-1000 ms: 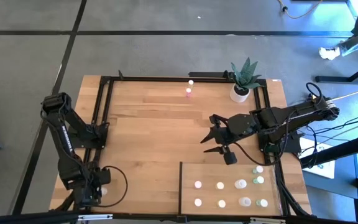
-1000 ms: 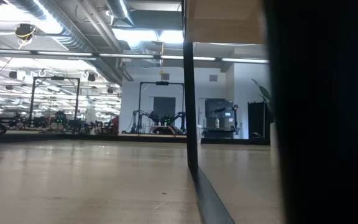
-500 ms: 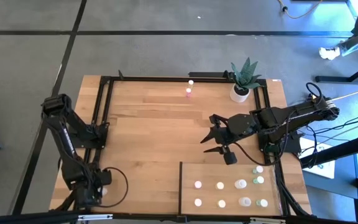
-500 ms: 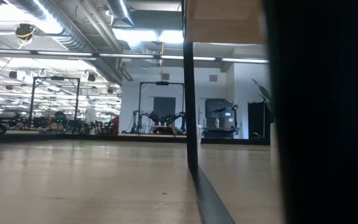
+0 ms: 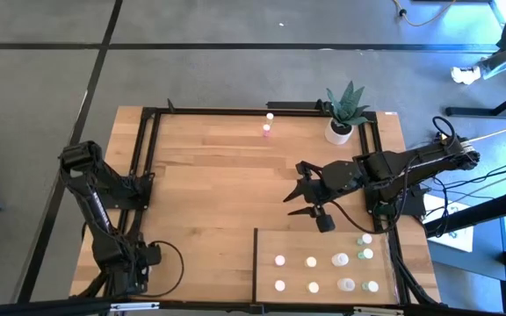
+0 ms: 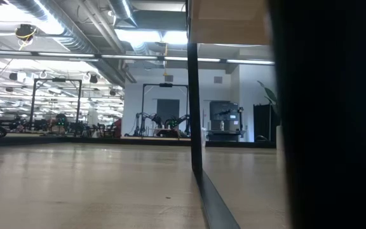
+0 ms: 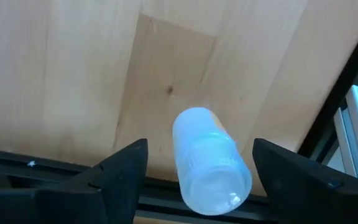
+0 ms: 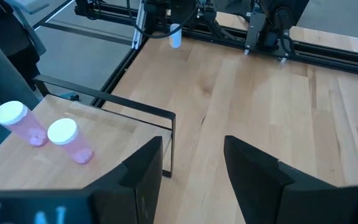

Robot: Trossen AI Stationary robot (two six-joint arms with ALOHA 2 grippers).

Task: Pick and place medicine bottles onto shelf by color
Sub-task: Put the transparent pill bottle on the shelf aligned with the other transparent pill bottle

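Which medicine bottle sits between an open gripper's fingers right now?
The pale bluish bottle at the table's near-left corner, standing between the left gripper's open fingers. The others stand on the shelf or near the plant.

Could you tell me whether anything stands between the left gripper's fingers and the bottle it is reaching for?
Nothing visible does. In the left wrist view the pale bottle stands between the open fingers of the left gripper, with only bare wooden tabletop around it.

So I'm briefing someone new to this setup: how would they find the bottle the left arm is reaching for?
Start at the tabletop and go to its near-left corner. The left gripper hangs open there over a single pale bluish bottle. It stands alone, far from the bottles grouped on the shelf.
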